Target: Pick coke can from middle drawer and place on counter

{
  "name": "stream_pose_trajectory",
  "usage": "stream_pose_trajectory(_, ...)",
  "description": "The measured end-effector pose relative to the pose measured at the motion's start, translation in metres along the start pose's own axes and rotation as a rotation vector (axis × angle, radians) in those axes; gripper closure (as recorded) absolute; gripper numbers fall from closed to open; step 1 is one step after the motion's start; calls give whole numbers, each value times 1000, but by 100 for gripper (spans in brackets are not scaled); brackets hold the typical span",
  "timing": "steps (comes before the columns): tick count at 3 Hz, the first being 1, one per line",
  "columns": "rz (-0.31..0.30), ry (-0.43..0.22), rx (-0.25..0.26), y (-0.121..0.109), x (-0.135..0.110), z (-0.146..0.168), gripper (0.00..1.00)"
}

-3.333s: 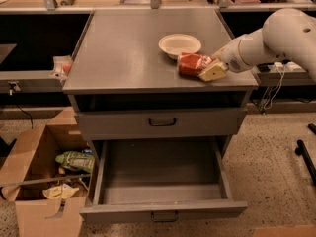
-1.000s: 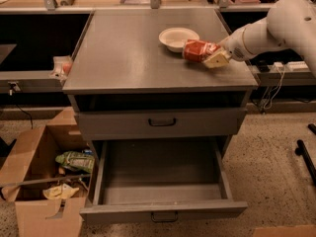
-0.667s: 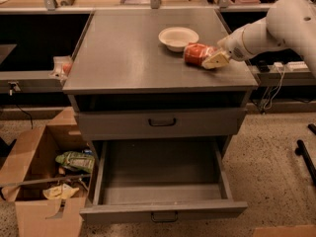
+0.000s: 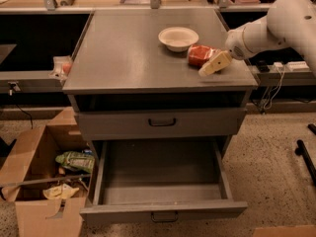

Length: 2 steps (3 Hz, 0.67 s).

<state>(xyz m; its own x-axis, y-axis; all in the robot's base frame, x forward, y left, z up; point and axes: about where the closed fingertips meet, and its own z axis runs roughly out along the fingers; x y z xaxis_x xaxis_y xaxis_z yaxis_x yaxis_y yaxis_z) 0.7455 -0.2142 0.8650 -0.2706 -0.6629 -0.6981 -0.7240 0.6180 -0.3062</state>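
Grey tabletop (image 4: 128, 53) carries the red coke can (image 4: 198, 55) near its right edge, beside a white bowl (image 4: 178, 37). The hand (image 4: 211, 60) lies against the can's right side; it is open, not gripping. The can's lettering is unreadable.

Hand (image 4: 208, 64) at coke can (image 4: 197, 55) on counter (image 4: 123, 53), beside bowl (image 4: 178, 37)

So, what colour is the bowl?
Cream-white round bowl, camera view; tool at the small red can, right of it.
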Motion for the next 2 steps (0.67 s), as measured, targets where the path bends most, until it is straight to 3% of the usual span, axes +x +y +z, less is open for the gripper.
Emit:
stream_pose_trajectory(1, -25, -10, -14, -13, -16, -3, 0)
stream_pose_trajectory(2, -65, -94, 10, -40, -53, -39, 0)
